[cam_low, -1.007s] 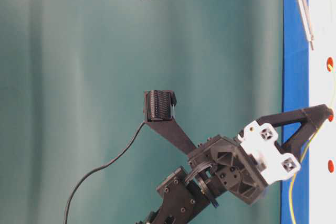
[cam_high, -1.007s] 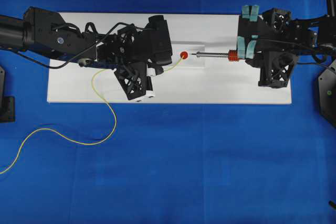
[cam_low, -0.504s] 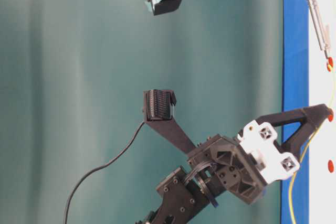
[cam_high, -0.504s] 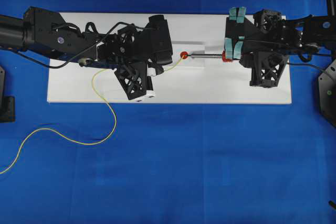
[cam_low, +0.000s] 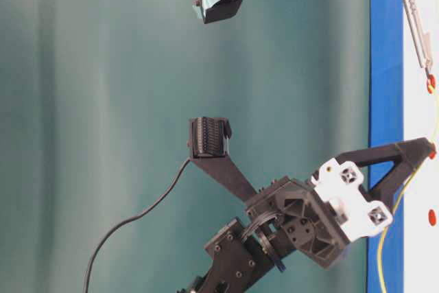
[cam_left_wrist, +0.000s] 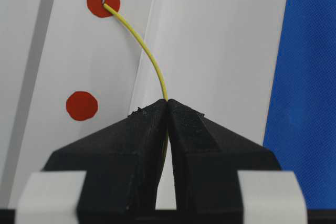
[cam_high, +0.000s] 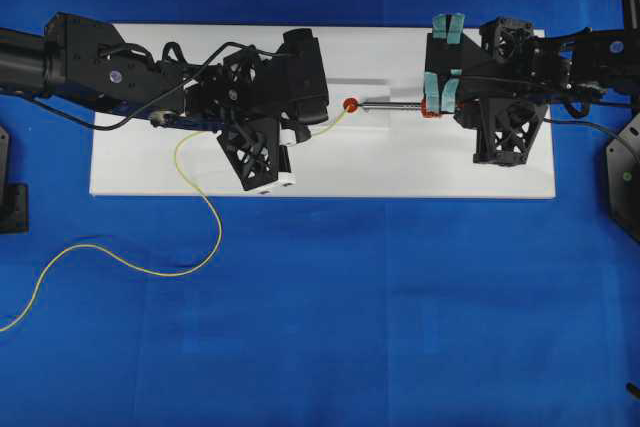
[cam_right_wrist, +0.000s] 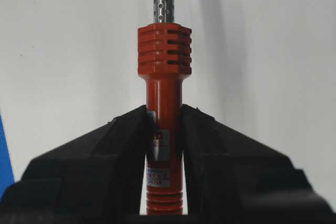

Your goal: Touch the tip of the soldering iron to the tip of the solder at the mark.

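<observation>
White board [cam_high: 400,162] on blue cloth [cam_high: 350,307] is being used; solder [cam_left_wrist: 149,59] is being pinched by the left gripper [cam_left_wrist: 167,102], iron [cam_right_wrist: 163,108] clamped by the right gripper [cam_right_wrist: 164,109], tips being touched at a red dot [cam_left_wrist: 103,1].

You saw the red soldering iron [cam_high: 400,105] lying level, its tip touching the yellow solder [cam_left_wrist: 149,61] end on the red mark [cam_left_wrist: 103,2].

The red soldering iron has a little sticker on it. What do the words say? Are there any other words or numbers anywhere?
"CHINA": on the white sticker on the soldering iron, in the right wrist view.
The sticker's other print is too small and partly hidden by the right pincer to read.
Red dots on the white board: plain marks, no writing.
</observation>
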